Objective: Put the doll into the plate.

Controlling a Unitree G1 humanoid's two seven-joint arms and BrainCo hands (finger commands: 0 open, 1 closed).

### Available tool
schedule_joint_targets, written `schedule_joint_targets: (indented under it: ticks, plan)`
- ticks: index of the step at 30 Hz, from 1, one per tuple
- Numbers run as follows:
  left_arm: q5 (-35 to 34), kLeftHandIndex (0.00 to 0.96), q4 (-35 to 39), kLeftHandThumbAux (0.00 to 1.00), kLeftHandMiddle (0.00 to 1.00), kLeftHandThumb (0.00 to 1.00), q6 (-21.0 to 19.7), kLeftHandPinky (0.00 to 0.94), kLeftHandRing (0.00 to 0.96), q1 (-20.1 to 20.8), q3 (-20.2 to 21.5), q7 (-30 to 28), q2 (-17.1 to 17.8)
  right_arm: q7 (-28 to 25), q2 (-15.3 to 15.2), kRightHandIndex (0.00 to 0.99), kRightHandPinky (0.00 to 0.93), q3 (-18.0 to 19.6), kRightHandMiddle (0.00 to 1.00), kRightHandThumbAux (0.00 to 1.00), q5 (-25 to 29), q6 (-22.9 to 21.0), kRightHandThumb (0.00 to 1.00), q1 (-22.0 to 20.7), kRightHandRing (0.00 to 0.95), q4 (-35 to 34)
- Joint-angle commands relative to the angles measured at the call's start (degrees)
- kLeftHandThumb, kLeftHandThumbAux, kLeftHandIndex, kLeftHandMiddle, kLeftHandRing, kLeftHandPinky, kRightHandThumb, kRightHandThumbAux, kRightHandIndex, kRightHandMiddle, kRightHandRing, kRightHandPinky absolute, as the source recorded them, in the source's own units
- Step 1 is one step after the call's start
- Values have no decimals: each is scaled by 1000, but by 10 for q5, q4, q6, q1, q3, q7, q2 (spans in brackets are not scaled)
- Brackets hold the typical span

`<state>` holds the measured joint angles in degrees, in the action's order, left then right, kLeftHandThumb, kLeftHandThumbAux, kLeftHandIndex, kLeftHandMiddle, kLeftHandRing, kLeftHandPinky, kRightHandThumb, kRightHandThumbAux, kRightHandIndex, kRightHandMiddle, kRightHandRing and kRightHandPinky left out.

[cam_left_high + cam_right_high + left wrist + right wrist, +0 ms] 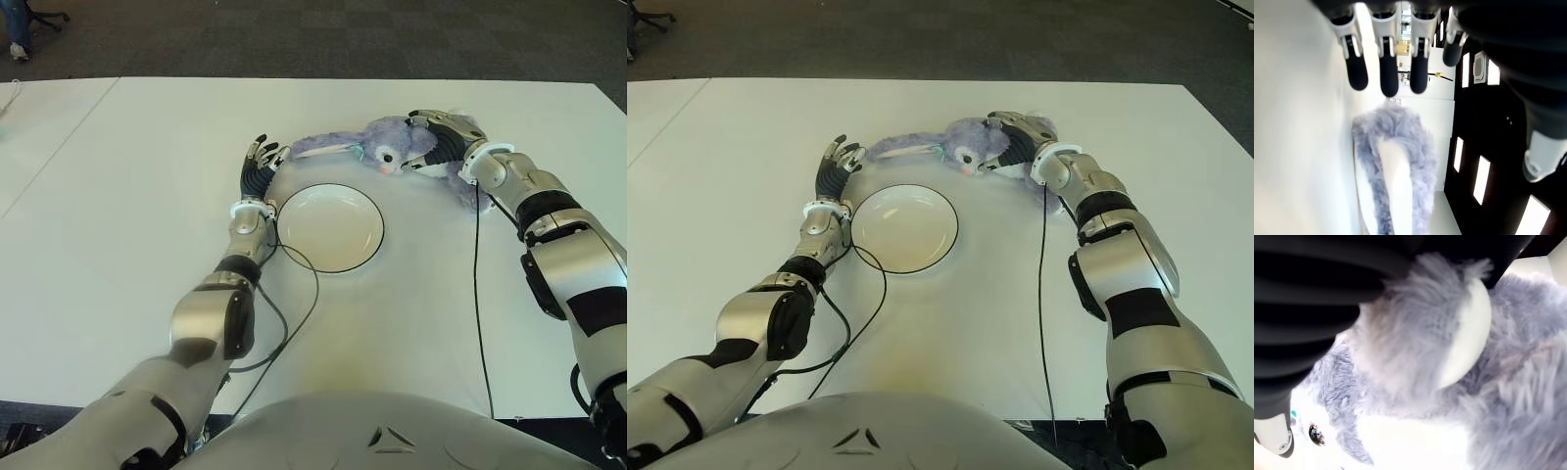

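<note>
white tabletop (118, 255) fills the space ahead, with dark carpet (294, 34) past its far edge. nearest sits the plate (330, 227), bare inside. just beside its left rim the left hand (257, 174) stands with fingers straight and spread, gripping nothing, its fingertips (1388, 81) close to the doll's long ear (1393, 161). farther back the doll (387, 147) lies on the table beyond the plate's far rim, the right hand (439, 142) open over its head and body. risks, as i judge them: a shallow grab on soft fur slipping mid-lift (plush gives), or the trailing ear snagging the left hand and dragging the doll short.
</note>
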<state>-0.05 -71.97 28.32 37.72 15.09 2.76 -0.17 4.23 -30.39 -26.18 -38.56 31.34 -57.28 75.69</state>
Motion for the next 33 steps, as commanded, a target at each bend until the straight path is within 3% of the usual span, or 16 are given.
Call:
schedule_joint_targets:
  ticks: [1, 22, 33]
  plan:
    - [-5, 130, -50, 589, 238, 0, -55, 265, 257, -70, 4, 6, -22, -18, 5, 161, 0, 3, 5, 605, 5, -24, 226, 9, 0, 15]
    - [0, 139, -50, 580, 244, 0, -51, 295, 269, -72, -3, 9, -21, -30, -19, 239, 0, 42, 28, 665, 33, -68, 304, 7, 0, 26]
    - [-3, 128, -50, 578, 222, 0, -53, 223, 239, -70, -1, 4, -21, -30, -22, 247, 0, 57, 25, 661, 38, -89, 277, 0, 0, 26]
